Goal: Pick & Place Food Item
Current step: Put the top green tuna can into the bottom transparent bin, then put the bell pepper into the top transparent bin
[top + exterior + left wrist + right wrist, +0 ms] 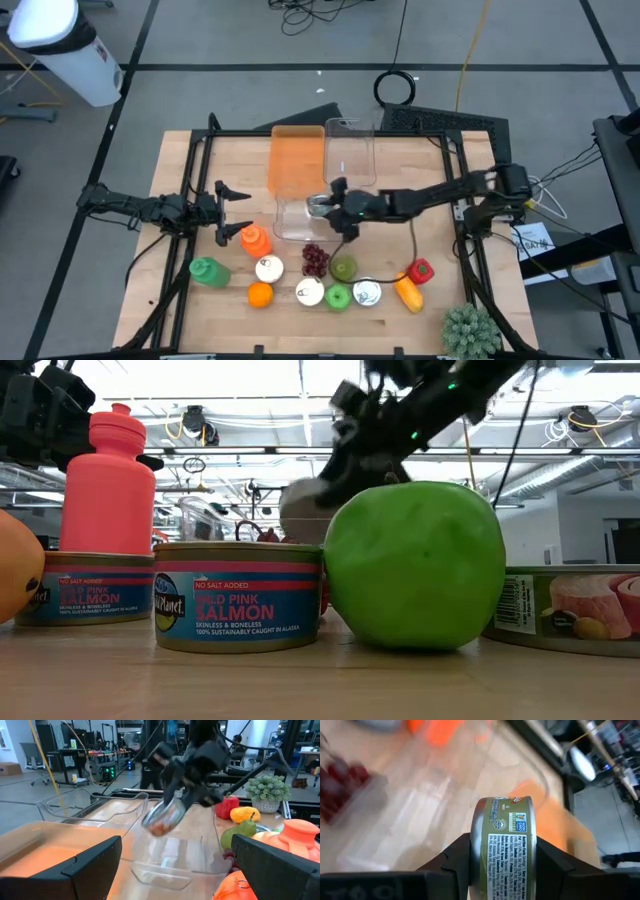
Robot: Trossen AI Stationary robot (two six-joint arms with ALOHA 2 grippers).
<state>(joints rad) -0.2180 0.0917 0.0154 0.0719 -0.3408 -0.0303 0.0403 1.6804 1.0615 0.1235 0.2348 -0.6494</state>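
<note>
My right gripper [328,206] reaches in from the table's right and is shut on a flat tin can with an olive-green label [504,847]. It holds the can above a clear plastic container [298,217] near the table's middle. The can shows blurred in the left wrist view [162,817] and the low view [305,510]. My left gripper [238,212] waits open at the table's left, pointing level toward the containers, with nothing between its fingers. My right gripper pinches the can between its two fingers [455,862], one on each flat end [476,837], so the can stands on edge with its label wall facing the wrist camera. The fingers slant down from the table's right. The can is lifted clear.
An orange container [297,155] and a second clear one [350,150] lie farther back. Near the front edge stand salmon cans [309,292], a green apple [338,297], grapes [315,260], a pear [344,267], an orange [260,295], bottles [255,240], peppers [412,285] and a plant [470,330].
</note>
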